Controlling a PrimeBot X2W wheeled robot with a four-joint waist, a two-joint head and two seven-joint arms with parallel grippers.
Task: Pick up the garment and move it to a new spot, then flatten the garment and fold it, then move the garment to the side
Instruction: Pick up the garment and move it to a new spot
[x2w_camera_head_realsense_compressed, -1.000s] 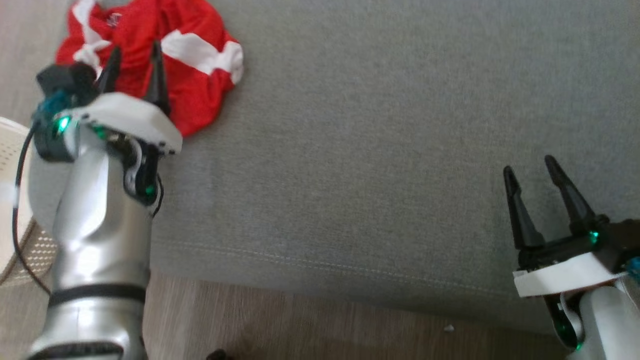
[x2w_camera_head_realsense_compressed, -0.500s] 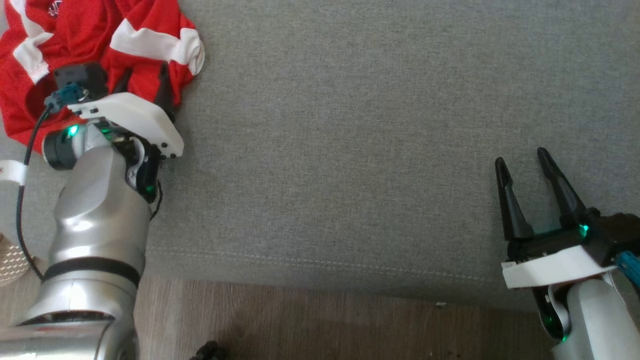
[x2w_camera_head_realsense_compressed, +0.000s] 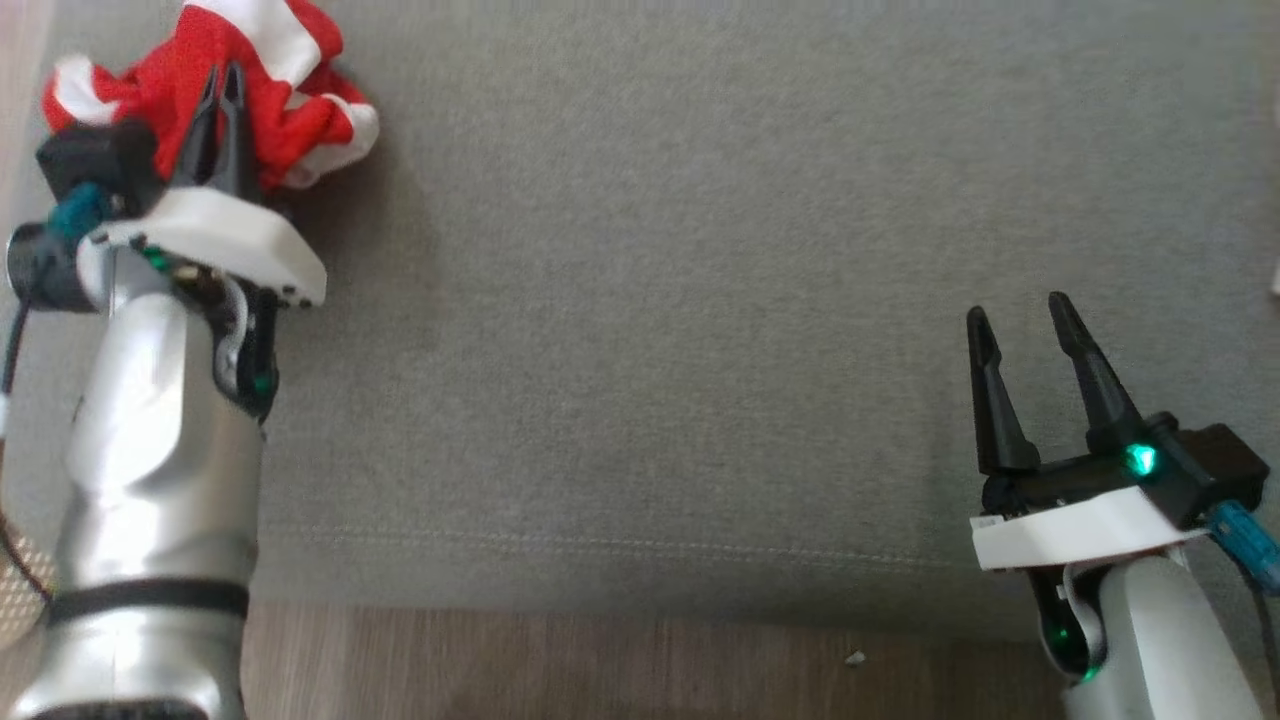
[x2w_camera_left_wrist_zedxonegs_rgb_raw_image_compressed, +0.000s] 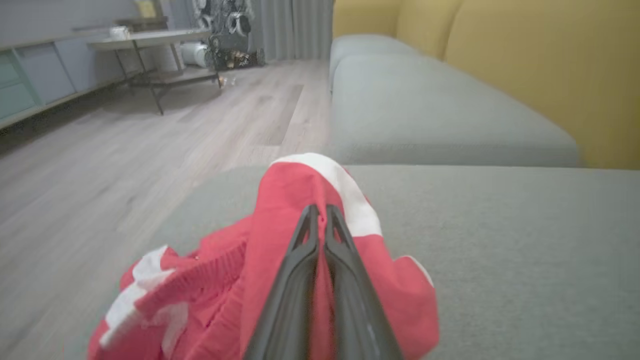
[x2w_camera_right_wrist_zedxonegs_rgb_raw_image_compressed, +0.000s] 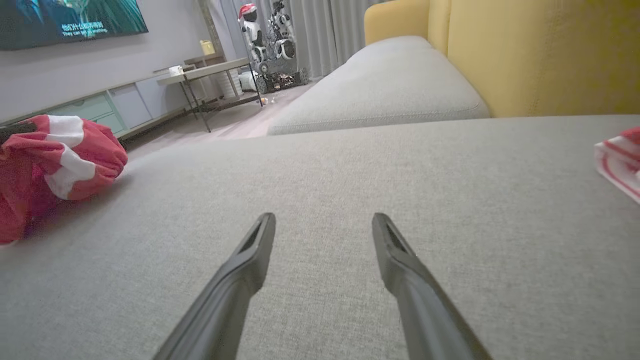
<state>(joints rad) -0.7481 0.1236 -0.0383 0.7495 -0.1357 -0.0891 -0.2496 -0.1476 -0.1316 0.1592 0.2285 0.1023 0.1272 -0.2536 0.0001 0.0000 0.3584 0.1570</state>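
Observation:
The garment (x2w_camera_head_realsense_compressed: 290, 120) is red with white stripes, bunched up at the far left of the grey sofa seat (x2w_camera_head_realsense_compressed: 680, 300). My left gripper (x2w_camera_head_realsense_compressed: 222, 80) is shut on a fold of it, which bulges up around the closed fingers. In the left wrist view the two fingers meet on the red cloth (x2w_camera_left_wrist_zedxonegs_rgb_raw_image_compressed: 280, 210) at the gripper's tip (x2w_camera_left_wrist_zedxonegs_rgb_raw_image_compressed: 318, 212). The garment (x2w_camera_right_wrist_zedxonegs_rgb_raw_image_compressed: 55, 160) also shows at the left of the right wrist view. My right gripper (x2w_camera_head_realsense_compressed: 1015, 310) stands open over bare cushion at the lower right, its own view showing spread fingers (x2w_camera_right_wrist_zedxonegs_rgb_raw_image_compressed: 322, 220) holding nothing.
The seat's front edge with the wood floor (x2w_camera_head_realsense_compressed: 600, 670) runs along the bottom of the head view. A folded red-and-white cloth (x2w_camera_right_wrist_zedxonegs_rgb_raw_image_compressed: 620, 160) lies at the right. A yellow backrest (x2w_camera_right_wrist_zedxonegs_rgb_raw_image_compressed: 540, 55) stands behind the seat. A side table (x2w_camera_left_wrist_zedxonegs_rgb_raw_image_compressed: 150, 40) stands across the room.
My left gripper has closed on the garment and gathered it into a tighter, raised bunch. The head camera has shifted. The right gripper has stayed open.

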